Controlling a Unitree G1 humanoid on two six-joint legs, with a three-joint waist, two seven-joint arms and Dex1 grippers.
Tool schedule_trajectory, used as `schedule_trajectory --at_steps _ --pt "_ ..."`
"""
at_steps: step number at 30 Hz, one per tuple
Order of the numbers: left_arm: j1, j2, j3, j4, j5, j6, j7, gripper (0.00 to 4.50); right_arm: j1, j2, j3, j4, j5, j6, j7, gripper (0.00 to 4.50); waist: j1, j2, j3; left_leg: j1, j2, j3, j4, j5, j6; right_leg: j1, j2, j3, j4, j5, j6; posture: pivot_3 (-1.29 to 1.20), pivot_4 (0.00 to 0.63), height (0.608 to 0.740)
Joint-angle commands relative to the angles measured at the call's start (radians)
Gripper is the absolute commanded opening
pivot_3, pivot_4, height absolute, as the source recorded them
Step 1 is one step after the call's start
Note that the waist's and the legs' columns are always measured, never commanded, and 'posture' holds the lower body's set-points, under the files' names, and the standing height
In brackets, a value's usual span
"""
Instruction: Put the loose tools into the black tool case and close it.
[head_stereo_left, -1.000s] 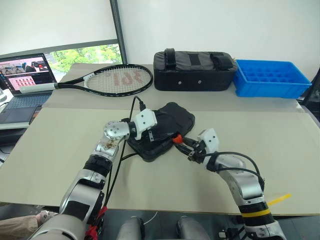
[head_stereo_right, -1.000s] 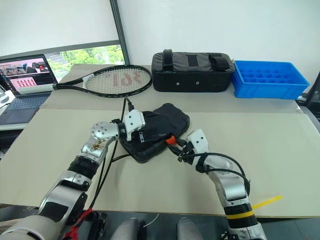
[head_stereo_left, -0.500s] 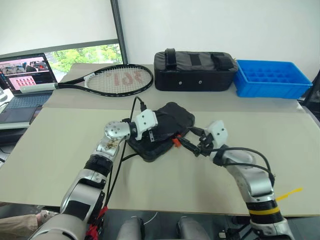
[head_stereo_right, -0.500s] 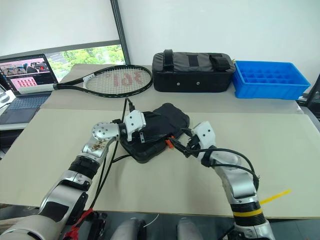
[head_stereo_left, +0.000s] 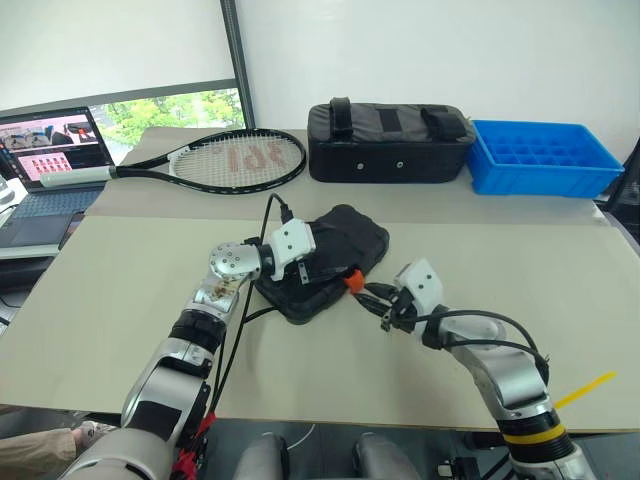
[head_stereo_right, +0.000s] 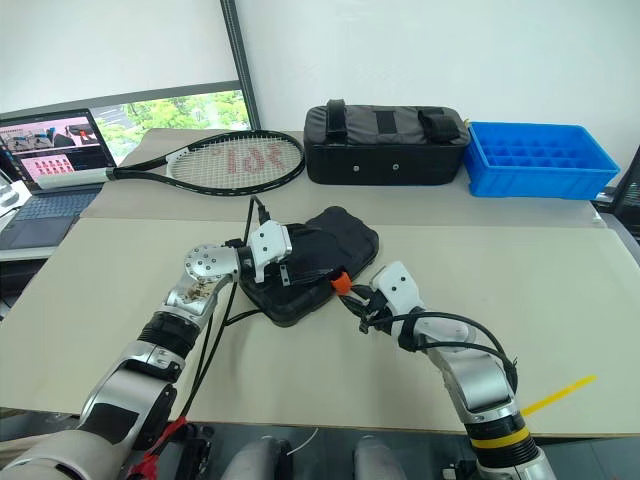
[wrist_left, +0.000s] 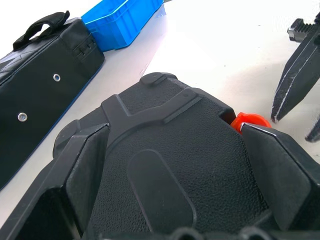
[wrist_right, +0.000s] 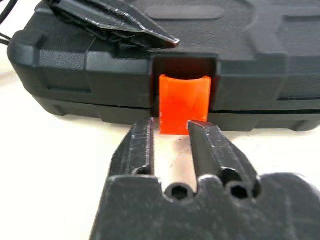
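Note:
The black tool case (head_stereo_left: 355, 235) lies on the table with its lid down and its orange latch tab (head_stereo_left: 352, 280) facing me. My left gripper (head_stereo_left: 325, 265) rests on the lid, open, its fingers (wrist_left: 75, 175) spread wide over the top. My right gripper (head_stereo_left: 372, 300) sits low on the table right in front of the latch tab (wrist_right: 182, 105). Its fingertips (wrist_right: 145, 135) stand a narrow gap apart at the tab's lower edge, with nothing clamped between them. The loose tools are out of view.
At the back of the table lie a tennis racket (head_stereo_left: 225, 158), a black fabric bag (head_stereo_left: 388, 140) and a blue compartment tray (head_stereo_left: 540, 155). A laptop (head_stereo_left: 45, 160) stands at the far left. A yellow strip (head_stereo_left: 585, 388) sticks out from the band on my right arm.
Half a second ago my right gripper was a little wider open; it has shifted slightly in front of the tab with its fingers narrowed. The left gripper kept still.

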Motion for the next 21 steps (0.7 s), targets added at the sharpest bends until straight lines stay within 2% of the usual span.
schedule_trajectory --at_steps 1,5,10,21 --pt "0.038 0.009 -0.039 0.032 0.050 0.021 -0.012 4.50 -0.031 0.000 -0.004 0.001 -0.014 -0.013 -0.008 1.40 0.000 0.000 0.000 0.000 0.000 0.000 0.000 0.000 0.000 0.000 0.000 0.000 0.000 0.000 0.000 0.00 0.150 0.708" --pt "0.038 0.008 -0.039 0.029 0.050 0.023 -0.009 4.50 -0.044 0.005 -0.001 0.019 -0.022 -0.018 -0.011 1.40 0.000 0.000 0.000 0.000 0.000 0.000 0.000 0.000 0.000 0.000 0.000 0.000 0.000 0.000 0.000 0.00 0.150 0.708" --pt "0.036 0.006 -0.039 0.030 0.046 0.025 -0.012 4.50 -0.091 0.030 0.025 0.066 -0.065 -0.054 -0.034 0.05 -0.002 0.000 0.000 0.000 0.000 0.000 0.000 0.000 0.000 0.000 0.000 0.000 0.000 0.000 0.000 0.00 0.150 0.708" --pt "0.034 0.001 -0.036 0.036 0.045 0.025 -0.009 4.50 -0.128 0.090 0.047 0.082 -0.093 -0.062 -0.045 0.05 -0.013 -0.001 -0.001 0.003 0.000 0.000 0.000 0.000 0.000 0.000 0.002 0.003 0.003 0.000 0.000 0.00 0.150 0.708"
